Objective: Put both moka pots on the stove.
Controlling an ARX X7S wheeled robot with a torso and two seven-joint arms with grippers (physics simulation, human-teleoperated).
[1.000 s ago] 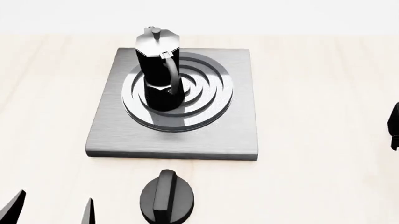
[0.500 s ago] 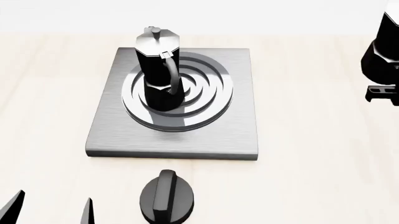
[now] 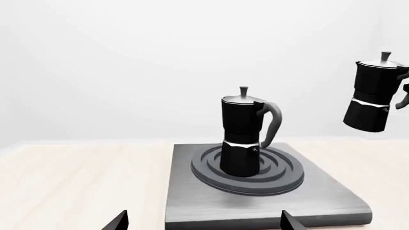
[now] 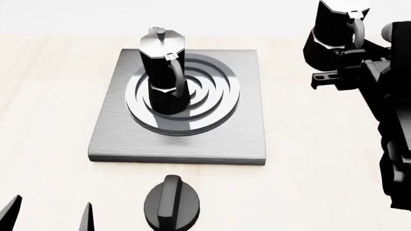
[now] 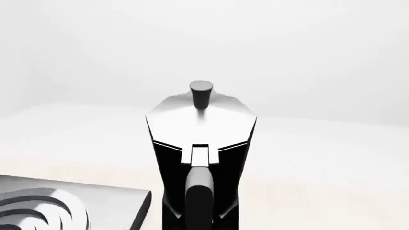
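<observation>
One moka pot (image 4: 163, 72) stands upright on the ring burner of the grey stove (image 4: 244, 134), left of the burner's centre; the left wrist view also shows this moka pot (image 3: 243, 134) on the stove (image 3: 332, 196). The second moka pot (image 4: 334, 29) hangs in the air to the right of the stove, slightly tilted. My right gripper (image 4: 352, 53) is shut on its handle side. The right wrist view is filled by this held pot (image 5: 201, 143), with a stove corner (image 5: 96, 201) below it. My left gripper (image 4: 50, 216) is open, low in front of the stove, holding nothing.
A black round knob (image 4: 170, 204) sits on the light wooden tabletop (image 4: 51, 96) just in front of the stove's near edge. My right arm (image 4: 391, 134) runs down the right side of the head view.
My right arm has come in from the right edge toward the stove, carrying the second moka pot up and leftward. The left gripper and the pot on the burner have barely moved.
</observation>
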